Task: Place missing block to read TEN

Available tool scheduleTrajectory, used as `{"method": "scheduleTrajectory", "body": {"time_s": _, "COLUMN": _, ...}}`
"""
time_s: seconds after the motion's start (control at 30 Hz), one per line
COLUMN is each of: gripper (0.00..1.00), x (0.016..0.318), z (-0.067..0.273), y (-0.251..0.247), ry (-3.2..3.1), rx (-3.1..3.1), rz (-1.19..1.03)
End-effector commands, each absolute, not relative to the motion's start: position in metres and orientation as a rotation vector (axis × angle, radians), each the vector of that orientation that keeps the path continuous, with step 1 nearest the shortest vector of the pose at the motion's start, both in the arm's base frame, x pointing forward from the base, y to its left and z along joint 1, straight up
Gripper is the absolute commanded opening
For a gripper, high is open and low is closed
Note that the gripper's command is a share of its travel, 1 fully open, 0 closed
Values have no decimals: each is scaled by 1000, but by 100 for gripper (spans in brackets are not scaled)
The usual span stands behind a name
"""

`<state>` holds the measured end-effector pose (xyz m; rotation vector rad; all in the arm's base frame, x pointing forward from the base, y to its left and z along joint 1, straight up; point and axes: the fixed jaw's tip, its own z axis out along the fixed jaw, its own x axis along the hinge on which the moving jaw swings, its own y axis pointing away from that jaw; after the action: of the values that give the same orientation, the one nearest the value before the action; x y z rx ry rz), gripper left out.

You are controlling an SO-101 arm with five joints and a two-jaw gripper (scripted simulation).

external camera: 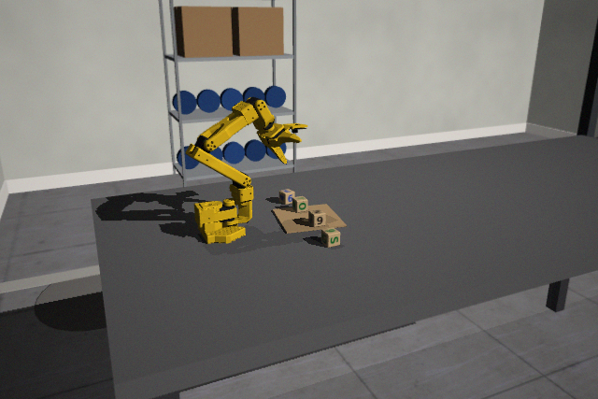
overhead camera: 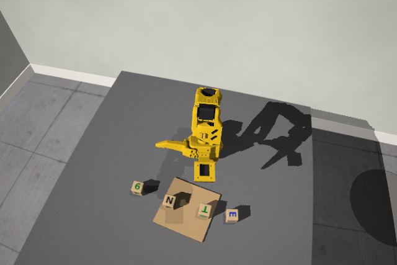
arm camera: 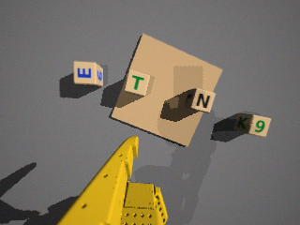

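A tan mat (overhead camera: 192,226) (external camera: 293,226) (arm camera: 164,61) lies on the dark table. On it are the T block (overhead camera: 203,210) (external camera: 300,204) (arm camera: 138,83) and the N block (overhead camera: 169,201) (external camera: 317,217) (arm camera: 202,99), with a gap between them. The E block (overhead camera: 231,215) (external camera: 286,196) (arm camera: 84,73), blue E on top, lies off the mat just beyond the T. The 9 block (overhead camera: 137,187) (external camera: 331,237) (arm camera: 255,125) lies off the mat beyond the N. My gripper (overhead camera: 177,154) (external camera: 294,143) is open and empty, high above the table between the base and the mat. Only its fixed jaw (arm camera: 124,159) shows in the wrist view.
The robot base (overhead camera: 208,95) (external camera: 220,225) stands behind the mat. A metal shelf (external camera: 226,56) with boxes and blue balls stands beyond the table against the wall. The table's edges are far from the blocks.
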<state>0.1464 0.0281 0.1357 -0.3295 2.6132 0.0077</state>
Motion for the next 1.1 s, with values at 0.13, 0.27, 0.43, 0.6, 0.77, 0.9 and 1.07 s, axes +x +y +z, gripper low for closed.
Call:
{"method": "scheduleTrajectory", "body": {"time_s": 0.13, "gripper": 100, "x": 147, "z": 142, "y": 23, "ry": 2593, "rx": -261, "rz": 1}}
{"method": "scheduleTrajectory", "body": {"time_s": 0.27, "gripper": 100, "x": 147, "z": 141, "y": 21, "ry": 2602, "rx": -242, "rz": -2}}
{"method": "scheduleTrajectory", "body": {"time_s": 0.43, "gripper": 100, "x": 144, "z": 137, "y": 12, "ry": 2644, "rx": -153, "rz": -16}}
{"method": "scheduleTrajectory", "body": {"time_s": 0.6, "gripper": 100, "x": 142, "z": 135, "y": 8, "ry": 2666, "rx": -102, "rz": -23}}
{"method": "scheduleTrajectory", "body": {"time_s": 0.77, "gripper": 100, "x": 142, "z": 135, "y": 8, "ry": 2667, "rx": -100, "rz": -24}}
{"method": "scheduleTrajectory", "body": {"time_s": 0.9, "gripper": 100, "x": 141, "z": 134, "y": 5, "ry": 2679, "rx": -72, "rz": -27}}
{"method": "scheduleTrajectory", "body": {"time_s": 1.07, "gripper": 100, "x": 138, "z": 131, "y": 1, "ry": 2700, "rx": -19, "rz": -34}}
